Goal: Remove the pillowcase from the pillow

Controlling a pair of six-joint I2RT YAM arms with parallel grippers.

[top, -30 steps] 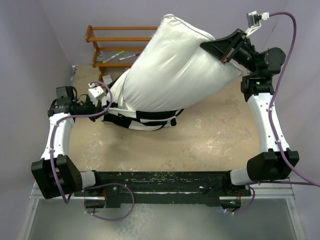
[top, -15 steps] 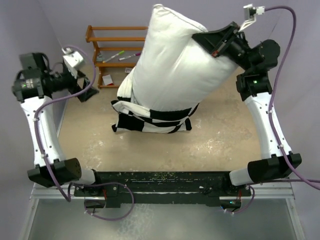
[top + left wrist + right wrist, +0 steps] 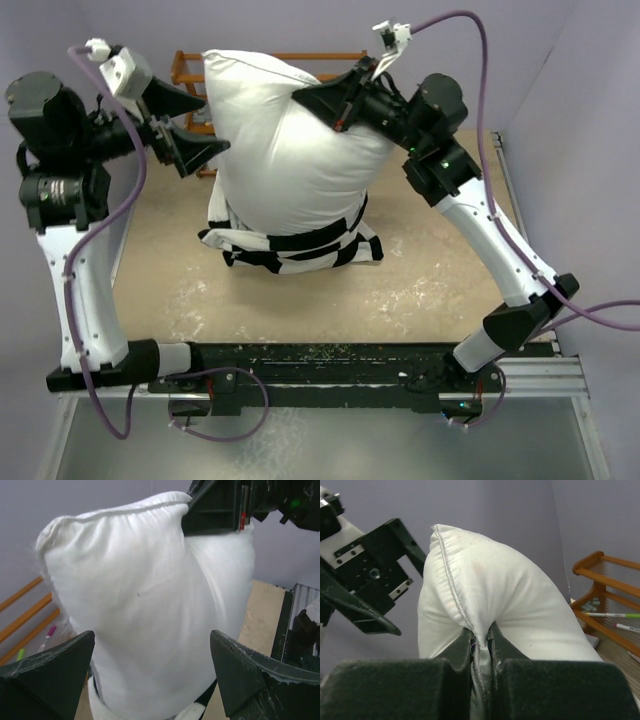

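Observation:
The plump white pillow (image 3: 290,160) hangs upright above the table. My right gripper (image 3: 335,105) is shut on its top seam, and the right wrist view shows the seam pinched between the jaws (image 3: 481,637). The black and white checkered pillowcase (image 3: 290,250) is bunched round the pillow's bottom end and rests on the table. My left gripper (image 3: 212,124) is raised at the pillow's upper left, open wide. In the left wrist view the pillow (image 3: 150,600) fills the space ahead of the left gripper (image 3: 152,635), with nothing between the fingers. A strip of pillowcase (image 3: 200,711) shows below.
A wooden rack (image 3: 190,70) with markers on its shelves stands at the back left, behind the left gripper, and also shows in the right wrist view (image 3: 605,595). Purple walls close the sides. The beige table top (image 3: 430,270) lies to the right of the pillowcase.
The left gripper let go of the pillowcase edge, opened and rose to the pillow's upper left. The right arm swung the pillow left and more upright. The pillowcase stayed low.

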